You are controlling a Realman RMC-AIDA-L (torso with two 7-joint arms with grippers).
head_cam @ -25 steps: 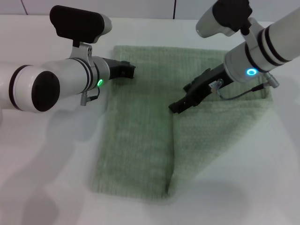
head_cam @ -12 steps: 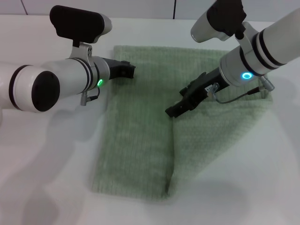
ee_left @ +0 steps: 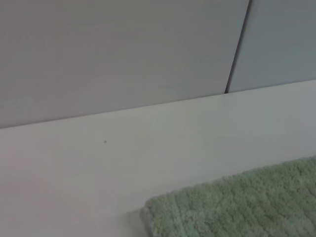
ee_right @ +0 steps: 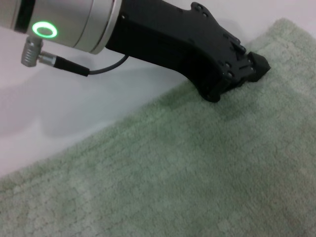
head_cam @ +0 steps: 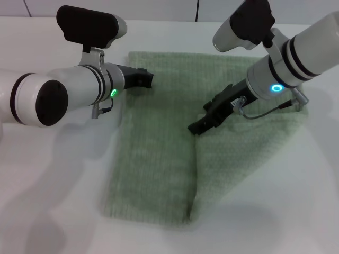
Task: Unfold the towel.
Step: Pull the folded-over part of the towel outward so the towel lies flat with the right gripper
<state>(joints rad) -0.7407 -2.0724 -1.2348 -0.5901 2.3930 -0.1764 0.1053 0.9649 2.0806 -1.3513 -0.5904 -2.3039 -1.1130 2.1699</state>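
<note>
The pale green towel (head_cam: 156, 143) lies on the white table, with its front right corner folded inward so that the flap's loose edge (head_cam: 194, 169) runs down the middle. My left gripper (head_cam: 146, 79) is shut, and its tip rests on the towel near the far left corner. The right wrist view shows that gripper (ee_right: 253, 66) at the towel's edge (ee_right: 197, 163). My right gripper (head_cam: 195, 127) is low over the top of the loose edge, touching or just above the cloth. The left wrist view shows a towel corner (ee_left: 237, 207), bare table and the wall.
The white table (head_cam: 53, 180) has bare surface to the left, to the right and in front of the towel. A pale wall with a dark seam (ee_left: 237, 49) stands behind the table's far edge.
My right gripper has moved a little to the left and lower, onto the flap's loose edge. The left arm and the towel have not moved.
</note>
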